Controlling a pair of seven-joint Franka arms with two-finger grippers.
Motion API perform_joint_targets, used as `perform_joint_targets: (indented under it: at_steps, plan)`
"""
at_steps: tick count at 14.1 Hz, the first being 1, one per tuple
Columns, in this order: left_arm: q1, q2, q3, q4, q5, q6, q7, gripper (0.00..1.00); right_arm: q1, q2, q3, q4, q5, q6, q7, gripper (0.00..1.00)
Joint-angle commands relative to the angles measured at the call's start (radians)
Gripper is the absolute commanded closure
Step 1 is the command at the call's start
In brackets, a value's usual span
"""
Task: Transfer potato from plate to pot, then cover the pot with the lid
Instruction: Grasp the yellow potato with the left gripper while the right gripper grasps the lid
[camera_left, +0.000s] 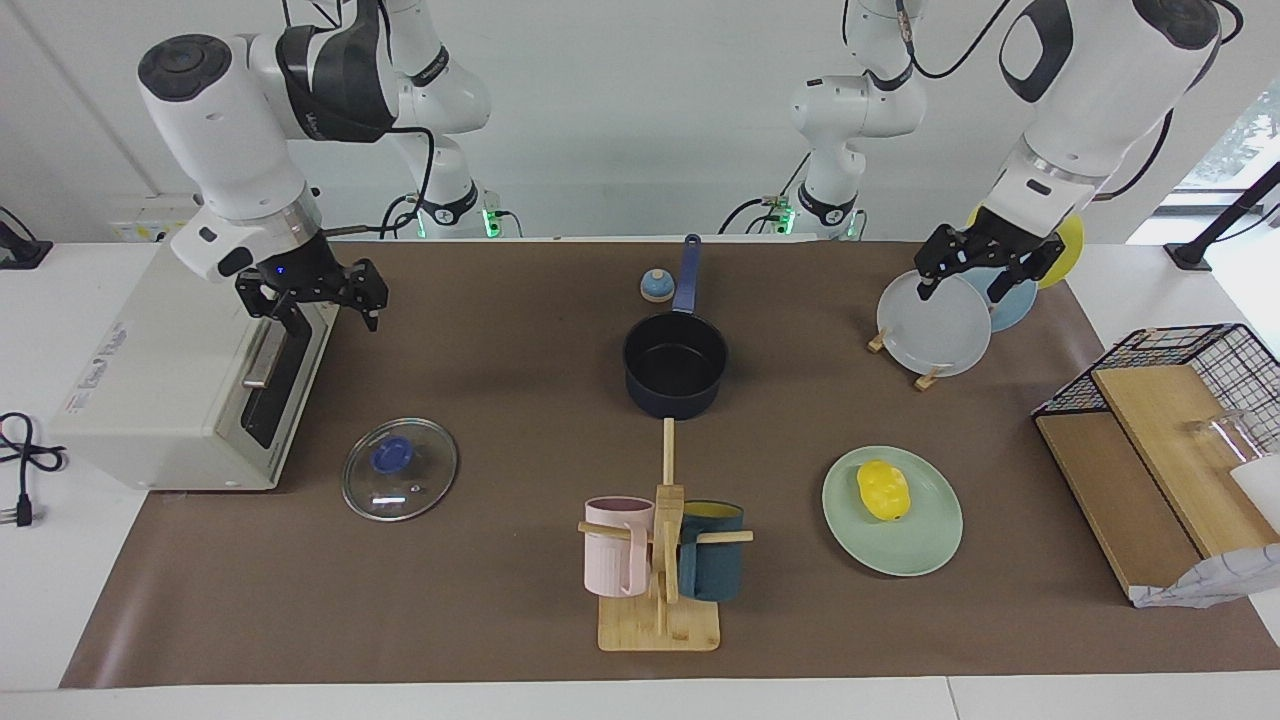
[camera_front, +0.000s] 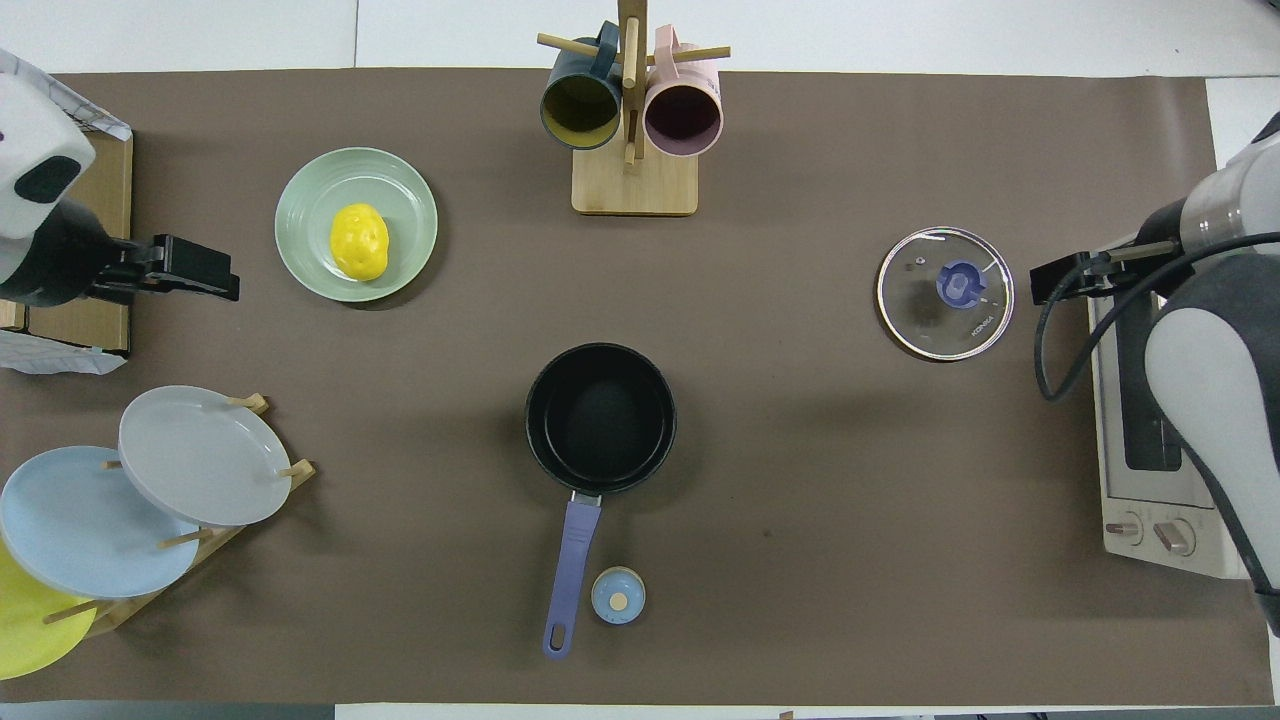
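Overhead view shows us nothing done: the glossy yellow lumpy potato (camera_front: 358, 241) lies on the pale mint-green round plate (camera_front: 310, 195) toward the table's edge away from the robots, and the dark navy saucepan pot (camera_front: 600, 418) at the middle is empty. Its clear glass lid (camera_front: 945, 293) lies apart. We see the left gripper (camera_left: 985, 262) and the right gripper (camera_left: 322, 300) open, holding nothing.

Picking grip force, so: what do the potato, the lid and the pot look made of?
The potato: probably plastic, given its glossy, uniform bright yellow.
The lid: clear glass with a metal rim, since the mat shows through; the blue knob is likely plastic.
The pot: seemingly coated metal, navy outside, matte black inside.
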Motion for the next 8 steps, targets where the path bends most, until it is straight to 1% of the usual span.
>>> perform_joint_targets:
  at_steps: [1,3,4,5,6,7,8]
  plan:
    - [-0.010,0.163,0.002,0.110,-0.035,0.035,-0.017,0.00,-0.002,0.073,0.002,-0.013,0.015,0.090,-0.011,0.00]
    - [-0.016,0.244,0.002,0.121,-0.035,0.117,-0.017,0.00,-0.002,0.123,0.002,-0.024,0.013,0.153,-0.012,0.00]
    - [-0.031,0.270,0.004,0.119,-0.028,0.166,-0.017,0.00,-0.002,0.133,0.002,-0.060,0.013,0.205,-0.026,0.00]
    - [-0.036,0.283,0.004,0.116,-0.018,0.203,-0.015,0.00,0.001,0.128,0.005,-0.123,0.015,0.279,-0.047,0.00]
    - [-0.039,0.309,0.004,0.116,-0.002,0.217,-0.014,0.00,0.008,0.136,0.007,-0.154,0.015,0.328,-0.055,0.00]
    - [-0.045,0.336,0.004,0.116,0.020,0.236,-0.015,0.00,0.006,0.155,0.007,-0.163,0.015,0.351,-0.057,0.00]
    - [-0.068,0.355,0.004,0.110,0.023,0.280,-0.017,0.00,0.006,0.182,0.006,-0.162,0.015,0.371,-0.060,0.00]
